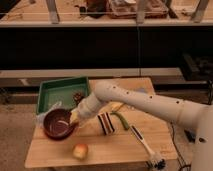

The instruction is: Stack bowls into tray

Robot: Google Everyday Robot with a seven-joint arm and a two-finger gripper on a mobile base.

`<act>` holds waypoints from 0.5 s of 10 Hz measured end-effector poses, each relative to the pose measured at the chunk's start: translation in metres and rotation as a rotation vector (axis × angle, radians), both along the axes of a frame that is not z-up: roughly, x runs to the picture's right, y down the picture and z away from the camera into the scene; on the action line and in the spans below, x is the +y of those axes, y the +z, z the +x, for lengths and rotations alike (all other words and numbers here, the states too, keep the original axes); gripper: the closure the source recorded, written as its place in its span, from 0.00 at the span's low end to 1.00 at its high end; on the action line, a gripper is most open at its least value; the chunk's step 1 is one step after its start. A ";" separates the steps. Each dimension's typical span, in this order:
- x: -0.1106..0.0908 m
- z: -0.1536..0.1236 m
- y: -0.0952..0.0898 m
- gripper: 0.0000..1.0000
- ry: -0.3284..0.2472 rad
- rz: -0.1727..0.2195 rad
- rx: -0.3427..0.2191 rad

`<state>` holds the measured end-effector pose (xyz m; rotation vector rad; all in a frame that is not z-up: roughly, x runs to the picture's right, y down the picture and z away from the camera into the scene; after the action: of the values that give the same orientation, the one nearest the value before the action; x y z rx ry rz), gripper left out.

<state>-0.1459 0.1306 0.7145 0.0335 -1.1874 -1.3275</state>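
- Looks like we're mid pick-up: the gripper [74,118] sits at the right rim of the bowl [58,124], fingers pinched together, so I'd guess clamped on that rim, though the contact itself is hard to make out.
- The bowl is held above the table [115,150] near the front-left, just in front of the tray [46,93], maybe overlapping its front rim a bit.
- Next move, I'd say: lift it clear of the rim, carry it back over the tray and set it down flat inside.
- The bowl is dark maroon, round, open side up, with a pale glint inside. I only see one bowl for sure.
- The tray is green, rectangular, with a raised rim, and has a small dark thing near its right side.
- Other stuff nearby: an apple [80,151], a striped block [106,123] and a brush [146,148].
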 end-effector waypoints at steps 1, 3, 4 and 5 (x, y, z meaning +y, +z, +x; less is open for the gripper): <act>-0.020 0.007 0.007 1.00 0.023 0.003 0.016; -0.077 0.022 0.028 1.00 0.083 0.016 0.067; -0.100 0.023 0.038 1.00 0.109 0.016 0.090; -0.118 0.023 0.048 1.00 0.135 0.013 0.108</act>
<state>-0.1230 0.0131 0.7623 0.0501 -1.0665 -1.2037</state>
